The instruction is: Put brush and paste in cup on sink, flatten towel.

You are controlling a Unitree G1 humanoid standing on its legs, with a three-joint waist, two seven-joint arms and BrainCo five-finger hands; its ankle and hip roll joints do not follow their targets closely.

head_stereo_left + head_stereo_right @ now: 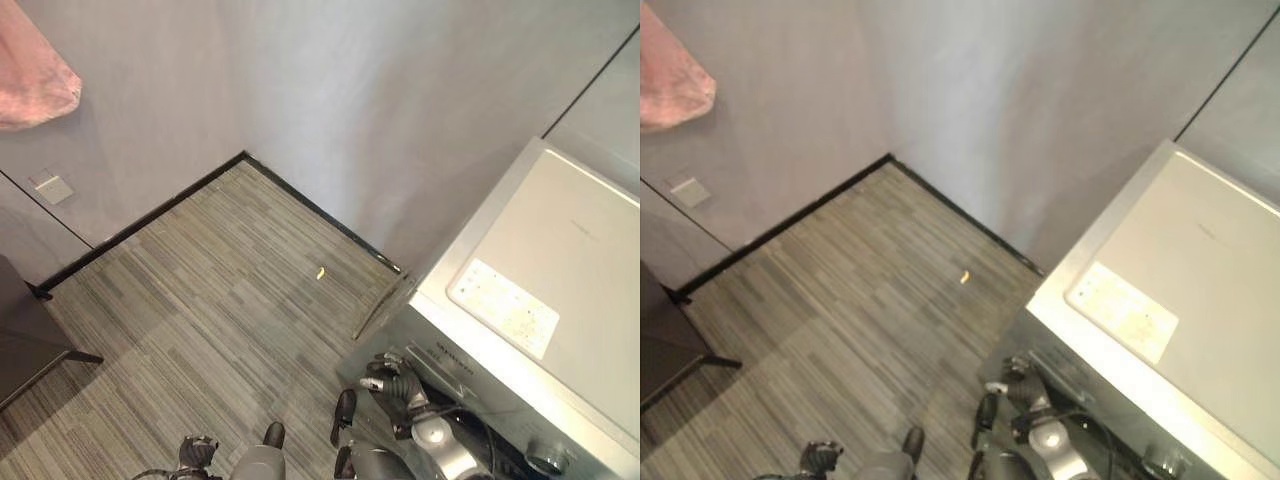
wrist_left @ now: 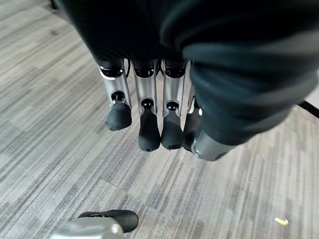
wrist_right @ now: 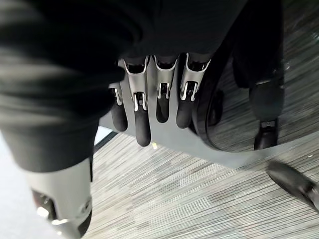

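Note:
A pink towel (image 1: 35, 75) hangs bunched against the grey wall at the upper left. My left hand (image 1: 197, 452) hangs low at the bottom edge, over the striped grey carpet. In the left wrist view its fingers (image 2: 148, 124) point straight down at the floor and hold nothing. My right hand (image 1: 395, 383) hangs beside the front of a washing machine (image 1: 540, 290). Its fingers (image 3: 142, 119) are straight and relaxed before the machine's dark round door, also holding nothing.
The silver washing machine fills the right side, its flat top bearing a label. Two grey walls meet in a corner with black skirting ahead. A wall socket (image 1: 53, 188) sits low on the left wall, above dark furniture (image 1: 25, 340). A small yellow scrap (image 1: 320, 272) lies on the carpet.

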